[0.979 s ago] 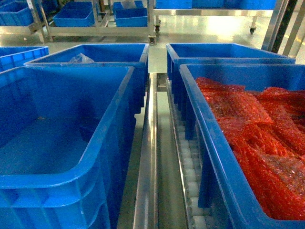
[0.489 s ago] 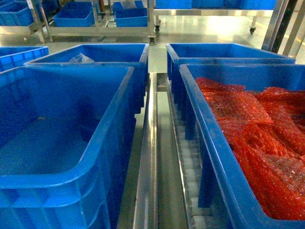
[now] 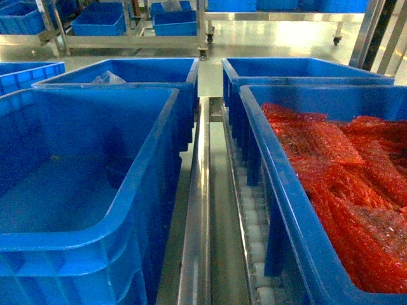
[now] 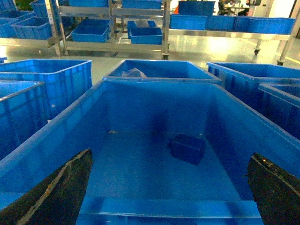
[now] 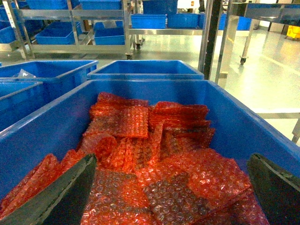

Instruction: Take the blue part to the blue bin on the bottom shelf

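Head view shows the bottom shelf [image 3: 202, 210] running away from the camera: a steel centre divider rail [image 3: 196, 241] with white roller tracks [image 3: 253, 229] just to its right. Two rows of blue bins sit on it. On the left, the near blue bin [image 3: 82, 190] is large and nearly bare inside; behind it stands a second bin [image 3: 137, 73] holding a bit of clear plastic film [image 3: 108, 79]. On the right, the near bin [image 3: 280, 210] is heaped with red bubble-wrap bags [image 3: 343, 184], and another blue bin [image 3: 299, 68] stands behind it. Further off, steel racks [image 3: 133, 39] carry more blue bins on a pale floor.

From the left wrist camera, the left gripper [image 4: 171, 187] is in front of the near left bin [image 4: 154, 122], pointing level towards it, its two dark fingers [image 4: 61, 190] spread wide apart at the lower corners of the picture, holding nothing. The blue part [image 4: 187, 148], a small dark-blue block, lies on the floor of that bin, right of centre and near the far wall, well beyond the fingers.

From the right wrist camera, the right gripper [image 5: 171, 190] is in front of the bin of red bubble-wrap bags [image 5: 140, 154], pointing level towards it, fingers [image 5: 63, 194] likewise spread wide with nothing between them.
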Controlling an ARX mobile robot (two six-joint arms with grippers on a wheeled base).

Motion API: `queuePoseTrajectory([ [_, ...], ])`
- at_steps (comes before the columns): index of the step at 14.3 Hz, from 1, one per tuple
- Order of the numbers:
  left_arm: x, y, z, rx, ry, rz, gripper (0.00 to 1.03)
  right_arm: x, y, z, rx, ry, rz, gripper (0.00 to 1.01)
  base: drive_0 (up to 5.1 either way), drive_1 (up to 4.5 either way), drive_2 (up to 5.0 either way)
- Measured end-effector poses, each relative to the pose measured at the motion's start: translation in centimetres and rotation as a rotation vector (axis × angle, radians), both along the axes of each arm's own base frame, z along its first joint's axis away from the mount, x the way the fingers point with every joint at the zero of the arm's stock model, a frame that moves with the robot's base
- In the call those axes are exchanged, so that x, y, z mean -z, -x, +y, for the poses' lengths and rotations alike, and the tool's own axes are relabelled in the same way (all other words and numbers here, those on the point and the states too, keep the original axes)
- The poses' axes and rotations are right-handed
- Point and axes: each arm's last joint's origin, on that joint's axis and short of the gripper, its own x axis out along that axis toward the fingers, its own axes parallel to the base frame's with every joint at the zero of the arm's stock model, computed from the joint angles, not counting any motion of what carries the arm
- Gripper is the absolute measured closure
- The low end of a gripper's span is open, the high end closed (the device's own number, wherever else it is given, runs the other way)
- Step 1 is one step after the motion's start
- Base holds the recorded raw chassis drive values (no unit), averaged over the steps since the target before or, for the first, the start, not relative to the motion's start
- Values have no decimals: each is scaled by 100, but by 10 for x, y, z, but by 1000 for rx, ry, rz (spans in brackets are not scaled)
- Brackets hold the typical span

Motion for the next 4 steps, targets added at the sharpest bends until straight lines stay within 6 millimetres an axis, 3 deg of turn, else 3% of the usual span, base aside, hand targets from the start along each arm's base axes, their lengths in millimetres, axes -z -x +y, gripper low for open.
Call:
queuePoseTrajectory([
  [4,0,0,0,0,0,0,5,0,0,0,0,0,0,3,0,0,0],
])
